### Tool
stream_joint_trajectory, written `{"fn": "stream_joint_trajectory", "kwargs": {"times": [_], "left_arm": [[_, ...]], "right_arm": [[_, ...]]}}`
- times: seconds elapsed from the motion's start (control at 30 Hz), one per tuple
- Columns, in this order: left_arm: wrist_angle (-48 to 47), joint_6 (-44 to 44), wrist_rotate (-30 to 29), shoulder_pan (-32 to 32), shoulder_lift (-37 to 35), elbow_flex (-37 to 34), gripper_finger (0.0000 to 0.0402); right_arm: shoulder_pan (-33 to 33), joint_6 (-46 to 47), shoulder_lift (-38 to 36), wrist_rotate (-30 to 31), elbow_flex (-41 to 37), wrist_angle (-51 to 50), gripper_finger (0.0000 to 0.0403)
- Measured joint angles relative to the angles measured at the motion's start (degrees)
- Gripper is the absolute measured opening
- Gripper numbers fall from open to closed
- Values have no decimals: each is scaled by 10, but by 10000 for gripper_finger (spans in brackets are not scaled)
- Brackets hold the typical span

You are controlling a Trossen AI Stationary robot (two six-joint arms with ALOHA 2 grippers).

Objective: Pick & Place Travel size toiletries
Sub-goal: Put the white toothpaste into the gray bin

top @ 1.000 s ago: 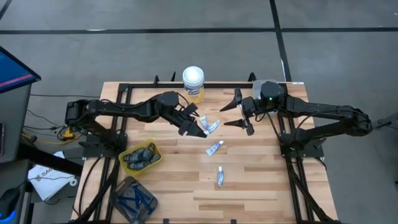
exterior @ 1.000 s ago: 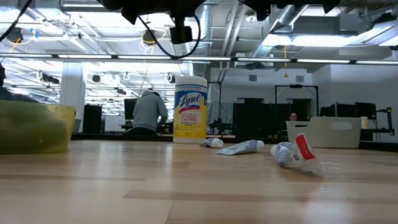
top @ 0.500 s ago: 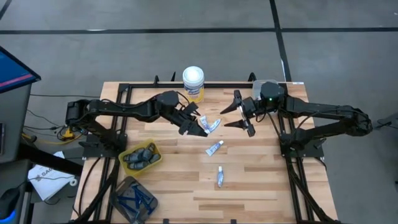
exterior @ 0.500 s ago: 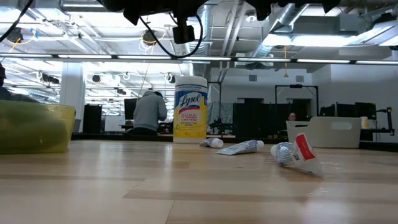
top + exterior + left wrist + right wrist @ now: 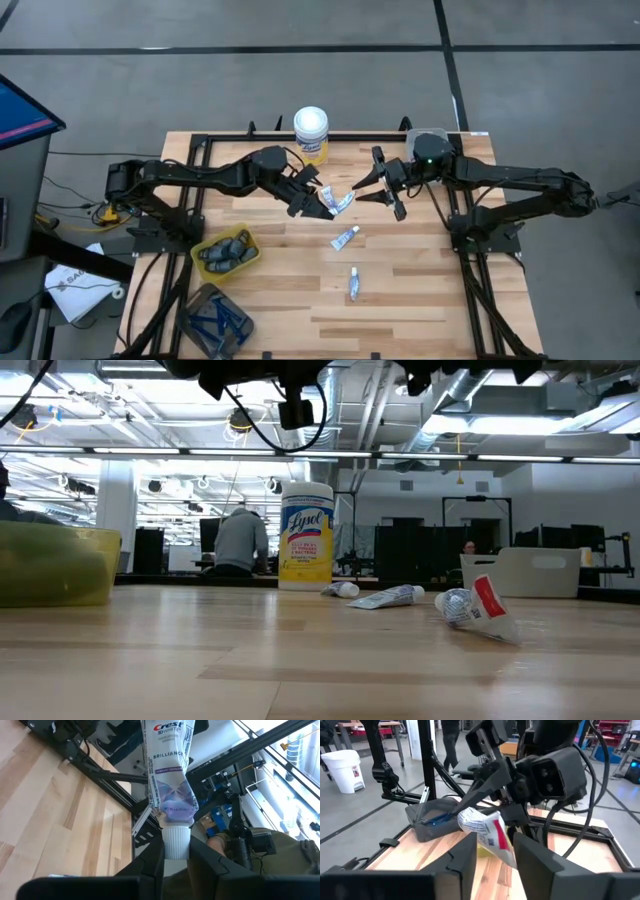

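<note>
The left arm reached from the wooden worktop's (image 5: 400,300) left edge toward its middle, bent at the elbow, and the left gripper (image 5: 318,207) was clamped on the ribbed cap of a small white toothpaste tube with blue and purple print (image 5: 338,201), held off the surface with its crimped tail pointing at the other arm. The right arm stretched in from the right edge, and the right gripper (image 5: 372,189) stood with its fingers parted on either side of that tail, not visibly closed on it. Three more small white tubes with blue print lay loose: one (image 5: 345,237) farther back, one near the middle, another (image 5: 354,284) toward the front edge. Near the front left corner a yellow bowl (image 5: 206,247) held dark grey oblong sticks (image 5: 227,252), and a grey bin (image 5: 190,309) beside it held thin dark blue sticks (image 5: 220,322). A tall white canister with a yellow label (image 5: 311,132) stood at the back edge. The left wrist view alone showed the cap (image 5: 175,841) pinched between the left fingers (image 5: 150,865); the right wrist view showed the tube's tail (image 5: 485,832) between the right fingers (image 5: 532,857). In the low view both grippers were cut off at the top, while a person (image 5: 240,541) stood in the room beyond the canister (image 5: 307,535).
</note>
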Motion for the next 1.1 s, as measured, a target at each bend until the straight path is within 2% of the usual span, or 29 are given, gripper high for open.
{"fn": "stream_joint_trajectory", "kwargs": {"times": [0.4, 0.6, 0.7, 0.93, 1.03, 1.1], "left_arm": [[0, 0, 0, 0, 0, 0, 59], [-1, 2, -11, 0, 0, 0, 74], [1, 30, -26, -1, 0, 0, 87], [5, 63, -28, -3, 0, 0, 142], [4, 63, -25, -3, 0, 0, 171], [4, 63, -25, -3, 0, 0, 187]], "right_arm": [[-1, -6, 0, -1, 0, 1, 7], [0, -6, 0, 3, 0, 0, 2], [0, 2, 0, 20, 0, 0, 1], [-15, 14, -25, 36, 0, -14, 0], [-33, 14, -51, 36, 0, -64, 0], [-48, 6, -69, 60, 0, -116, 0]]}}
